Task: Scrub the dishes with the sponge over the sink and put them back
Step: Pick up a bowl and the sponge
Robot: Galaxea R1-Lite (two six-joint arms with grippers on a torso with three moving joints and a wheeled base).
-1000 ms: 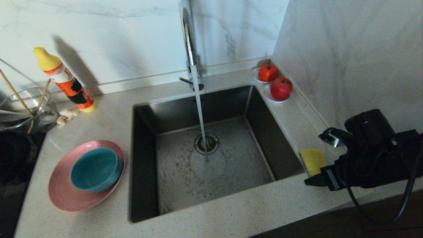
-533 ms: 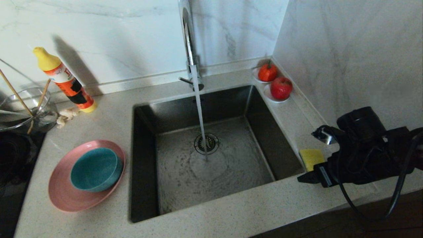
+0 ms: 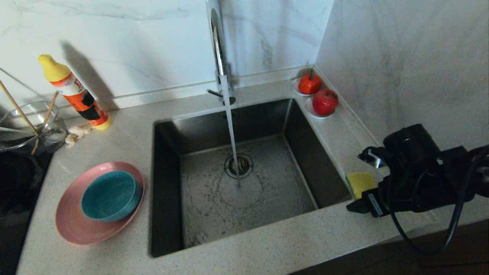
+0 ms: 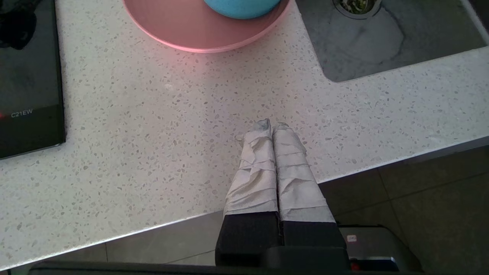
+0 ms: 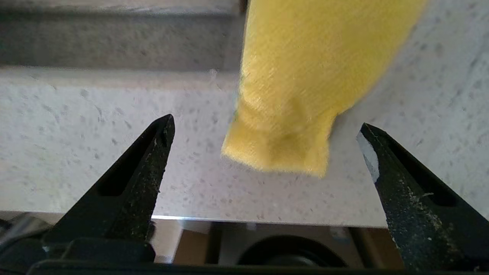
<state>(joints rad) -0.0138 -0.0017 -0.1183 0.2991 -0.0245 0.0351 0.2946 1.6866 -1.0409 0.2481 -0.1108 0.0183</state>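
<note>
Rectangular yellow sponge [image 5: 301, 88] is seen lying on speckled pale countertop [image 3: 267, 244] beside square steel sink [image 3: 244, 183]; right gripper [image 5: 265, 128] is spread wide just short of it, nothing held; left gripper [image 4: 272, 130] is pressed together, parked over counter edge

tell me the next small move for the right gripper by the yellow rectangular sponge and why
Probably ease the right gripper forward until its open fingers straddle the yellow rectangular sponge, then close. The sponge lies on the speckled stone counter just ahead of the fingertips, not yet between them.
</note>
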